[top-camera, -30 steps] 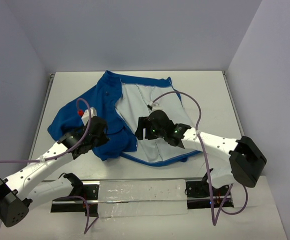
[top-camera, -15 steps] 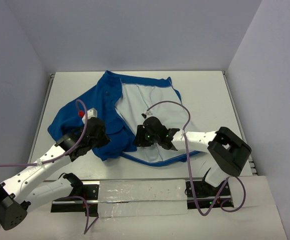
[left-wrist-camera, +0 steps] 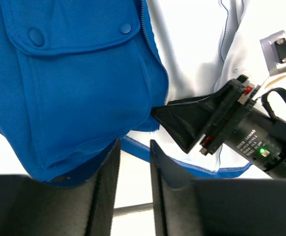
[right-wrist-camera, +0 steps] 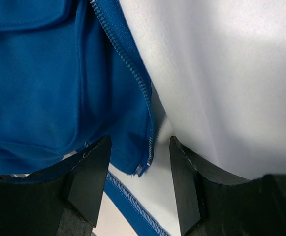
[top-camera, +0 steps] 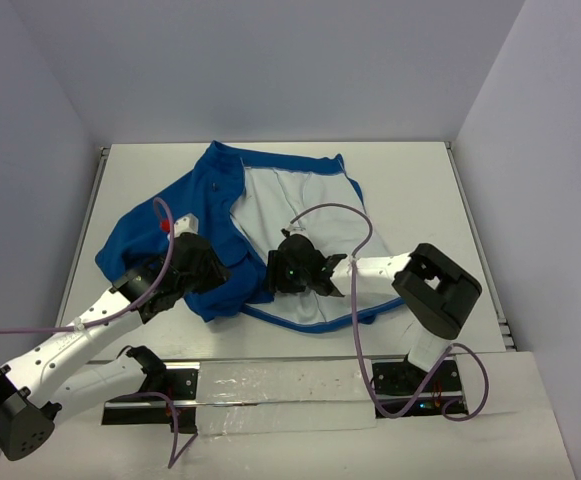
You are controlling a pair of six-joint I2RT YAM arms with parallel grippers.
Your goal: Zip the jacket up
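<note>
The jacket (top-camera: pixel 210 185) lies spread open on the white table (top-camera: pixel 420 190), its royal-blue front panel on the left and its white lining (top-camera: pixel 290 210) facing up on the right. We take the jacket as our landmark.

Left gripper (top-camera: pixel 202 268): at the jacket's near-left edge, over the bottom hem of the blue panel. In the left wrist view its fingers (left-wrist-camera: pixel 108 187) stand a narrow gap apart with bare table and a strip of hem showing between them, so nothing is gripped. Above them we see the jacket's flapped pocket (left-wrist-camera: pixel 74 83) with two snap buttons (left-wrist-camera: pixel 36 35).

Right gripper (top-camera: pixel 275 272): at the jacket's near middle, where the blue panel meets the lining. In the right wrist view its fingers (right-wrist-camera: pixel 91 172) are moderately apart and straddle the lower end of the zipper (right-wrist-camera: pixel 125 64) (the toothed edge runs down between them without being pinched). Seen from the left wrist, one black finger tip reaches the panel's zipper edge.
</note>
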